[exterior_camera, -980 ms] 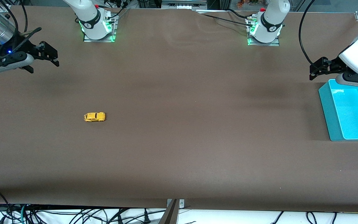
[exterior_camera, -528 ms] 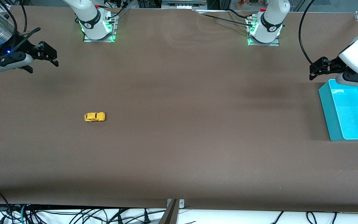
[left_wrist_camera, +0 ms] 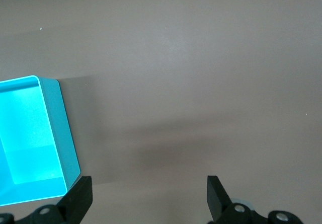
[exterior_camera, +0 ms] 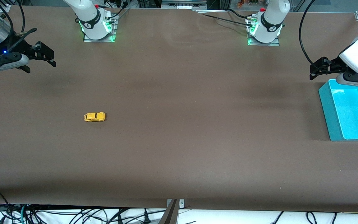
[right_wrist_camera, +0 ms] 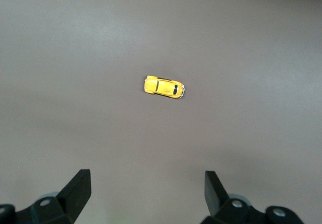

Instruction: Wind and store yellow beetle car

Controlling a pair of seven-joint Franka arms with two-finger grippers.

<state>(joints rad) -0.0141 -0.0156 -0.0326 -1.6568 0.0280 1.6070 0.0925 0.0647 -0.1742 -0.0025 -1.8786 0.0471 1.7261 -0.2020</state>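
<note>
The yellow beetle car [exterior_camera: 94, 117] sits on its wheels on the brown table, toward the right arm's end; it also shows in the right wrist view [right_wrist_camera: 164, 86]. My right gripper [exterior_camera: 43, 59] is open and empty, up in the air over the table's edge at the right arm's end, well apart from the car; in its wrist view the gripper [right_wrist_camera: 146, 190] has its jaws wide apart with the car ahead of them. My left gripper [exterior_camera: 317, 69] is open and empty, over the table beside the turquoise bin [exterior_camera: 350, 110]; it shows in its wrist view [left_wrist_camera: 149, 196].
The turquoise bin stands at the left arm's end of the table, also seen in the left wrist view [left_wrist_camera: 65, 138]. The two arm bases [exterior_camera: 97, 23] [exterior_camera: 264, 26] stand along the table's edge away from the front camera. Cables hang below the nearest edge.
My right gripper has drifted slightly toward its end of the table. The car and the left arm have not moved.
</note>
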